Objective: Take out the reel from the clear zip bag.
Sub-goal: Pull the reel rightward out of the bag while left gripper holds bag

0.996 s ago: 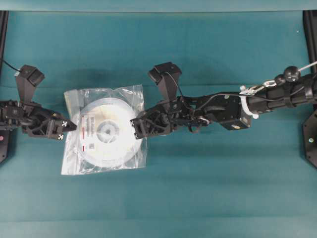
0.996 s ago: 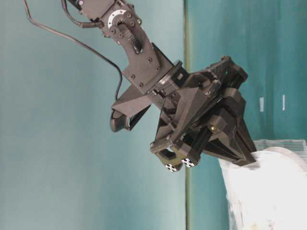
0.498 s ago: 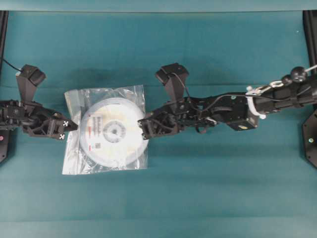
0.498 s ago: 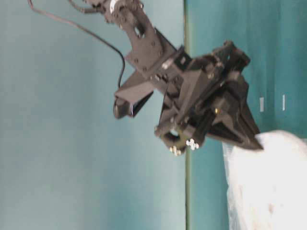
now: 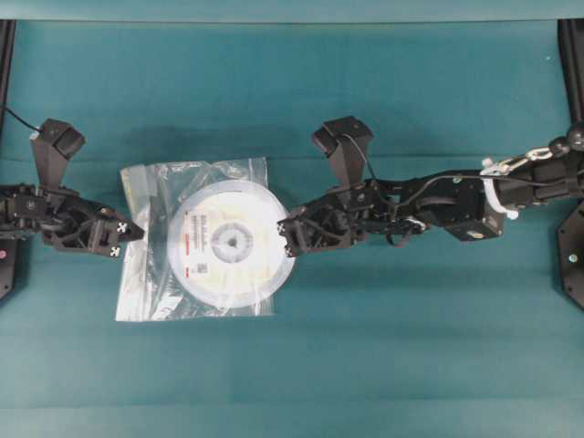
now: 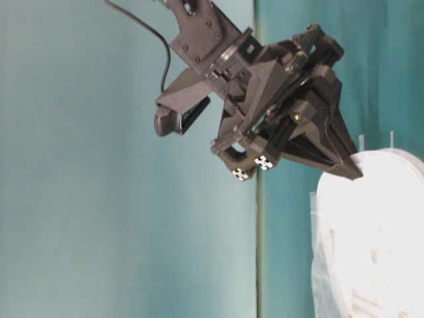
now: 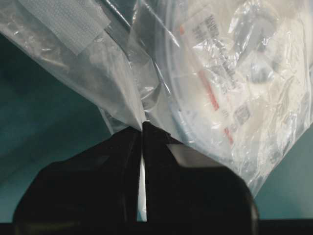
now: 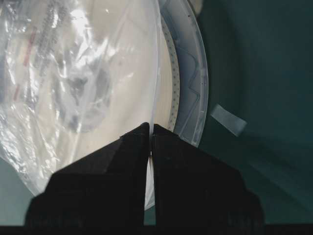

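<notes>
The flat round white plastic reel (image 5: 233, 244) lies partly out of the square crinkly clear zip bag (image 5: 146, 245), its rim past the bag's right edge. The left gripper (image 5: 130, 232) pinches the bag; the right gripper (image 5: 288, 239) grips the reel's rim.

The right gripper (image 8: 149, 128) is pinching the rim of the reel (image 8: 183, 73) at 3 o'clock, jaws nearly touching. The clear zip bag (image 8: 58, 88) is covering the reel's face toward 9 o'clock.
</notes>
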### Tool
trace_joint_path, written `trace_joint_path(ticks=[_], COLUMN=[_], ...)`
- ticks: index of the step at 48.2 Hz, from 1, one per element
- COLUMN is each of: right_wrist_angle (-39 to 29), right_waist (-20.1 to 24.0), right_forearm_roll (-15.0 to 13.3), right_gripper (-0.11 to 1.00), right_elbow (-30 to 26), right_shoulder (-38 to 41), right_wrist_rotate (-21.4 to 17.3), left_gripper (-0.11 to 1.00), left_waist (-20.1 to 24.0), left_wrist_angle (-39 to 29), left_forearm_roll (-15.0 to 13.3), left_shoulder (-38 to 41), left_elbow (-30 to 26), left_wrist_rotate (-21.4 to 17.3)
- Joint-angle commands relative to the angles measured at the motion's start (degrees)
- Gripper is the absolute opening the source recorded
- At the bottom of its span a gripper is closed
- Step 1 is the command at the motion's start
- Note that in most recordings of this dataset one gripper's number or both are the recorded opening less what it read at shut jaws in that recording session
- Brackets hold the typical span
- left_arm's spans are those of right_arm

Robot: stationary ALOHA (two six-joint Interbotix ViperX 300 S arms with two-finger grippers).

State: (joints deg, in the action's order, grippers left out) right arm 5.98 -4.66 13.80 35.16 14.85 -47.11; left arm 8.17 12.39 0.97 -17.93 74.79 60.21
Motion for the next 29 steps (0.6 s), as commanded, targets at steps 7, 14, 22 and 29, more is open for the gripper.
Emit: trace_joint_path(ticks=[7, 14, 22, 29], right_wrist_angle=[0.18, 0.53, 1.93, 2.55], right_waist=[0.00, 0.00, 0.00, 0.00], right_forearm_roll=[0.09, 0.26, 1.58, 2.29], right_gripper=[0.03, 0.03, 0.03, 0.03], right_elbow=[1.93, 3.78, 5.89, 7.56], right_shoulder=[-2.20, -3.34, -4.48, -5.54], right_wrist_rotate=[-0.26, -0.26, -0.26, -0.26], left_gripper=[0.02, 0.02, 0.02, 0.02], left_waist=[0.00, 0.00, 0.00, 0.00], left_wrist_angle=[0.35, 0.44, 0.35, 0.35], left_forearm_roll=[0.18, 0.09, 0.18, 0.09], left_shoulder=[-0.18, -0.09, -0.09, -0.09], left_elbow=[-0.79, -0.70, -0.70, -0.79], left_wrist_rotate=[-0.09, -0.18, -0.35, -0.35])
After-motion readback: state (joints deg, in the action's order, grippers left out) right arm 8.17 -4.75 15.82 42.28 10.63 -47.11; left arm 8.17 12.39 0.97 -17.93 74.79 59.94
